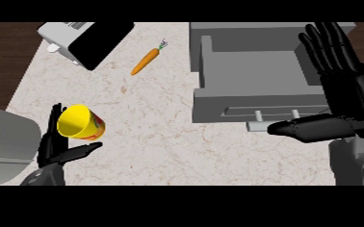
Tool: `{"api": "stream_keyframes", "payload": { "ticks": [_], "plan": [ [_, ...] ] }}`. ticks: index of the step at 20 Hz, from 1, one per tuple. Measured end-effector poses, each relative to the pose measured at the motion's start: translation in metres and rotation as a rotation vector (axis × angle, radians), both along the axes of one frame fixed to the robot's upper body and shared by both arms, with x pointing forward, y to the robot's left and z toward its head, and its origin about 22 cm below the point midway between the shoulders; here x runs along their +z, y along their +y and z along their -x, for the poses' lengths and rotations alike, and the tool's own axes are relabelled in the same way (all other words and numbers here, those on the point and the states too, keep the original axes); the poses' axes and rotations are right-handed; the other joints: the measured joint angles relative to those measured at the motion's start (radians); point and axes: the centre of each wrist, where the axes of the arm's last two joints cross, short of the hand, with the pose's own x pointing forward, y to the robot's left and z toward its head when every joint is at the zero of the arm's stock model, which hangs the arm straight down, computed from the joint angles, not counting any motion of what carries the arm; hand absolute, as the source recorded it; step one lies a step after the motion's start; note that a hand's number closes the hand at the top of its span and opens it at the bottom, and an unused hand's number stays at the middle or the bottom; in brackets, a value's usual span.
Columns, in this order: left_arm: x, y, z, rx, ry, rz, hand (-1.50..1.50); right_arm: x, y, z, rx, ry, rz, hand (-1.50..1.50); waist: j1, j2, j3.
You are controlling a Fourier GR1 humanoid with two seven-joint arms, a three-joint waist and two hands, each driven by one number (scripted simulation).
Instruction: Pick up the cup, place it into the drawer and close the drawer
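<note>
In the head view you have the cup [80, 122] at the lower left of the frame, yellow with a red and patterned outside, tipped so its mouth faces up and left. Your left hand [57, 151] is right at it: fingers run up the cup's left side and the thumb pokes out just below it, so the hand is partly curled around the cup. At the right of the frame your right hand [334, 96] is spread wide, fingers straight and pointing up and slightly left, thumb stretched left across the handle [257, 126] on the drawer [249, 84] front. The grey drawer stands open at the upper right. A carrot [146, 60] lies at upper centre on the counter [163, 139], and a toaster [84, 39] sits at the upper left.
</note>
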Motion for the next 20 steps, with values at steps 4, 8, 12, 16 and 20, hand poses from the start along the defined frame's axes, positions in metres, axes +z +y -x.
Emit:
{"api": "stream_keyframes", "payload": {
  "ticks": [4, 8, 12, 16, 20],
  "plan": [
    [0.003, -0.001, -0.006, -0.027, -0.006, 0.043, 1.5, 0.001, -0.004, 0.004, 0.005, -0.003, 0.002, -1.5, -0.006, 0.001, -0.001],
    [0.007, -0.006, -0.016, -0.071, -0.052, 0.072, 1.5, 0.0, -0.007, 0.002, -0.001, -0.001, 0.006, -1.5, -0.004, 0.001, 0.0],
    [0.009, -0.014, -0.021, -0.016, -0.119, -0.022, 1.5, 0.002, -0.006, 0.003, 0.0, 0.003, 0.011, -1.5, -0.004, 0.001, 0.0],
    [0.012, -0.017, -0.027, 0.044, -0.162, -0.112, 1.5, 0.004, -0.007, 0.003, 0.003, 0.0, 0.009, -1.5, -0.007, 0.002, 0.0],
    [0.007, -0.05, -0.038, 0.039, -0.197, -0.114, 1.5, 0.0, -0.009, 0.003, 0.004, 0.002, 0.003, -1.5, -0.006, 0.001, 0.001]
  ]
}}
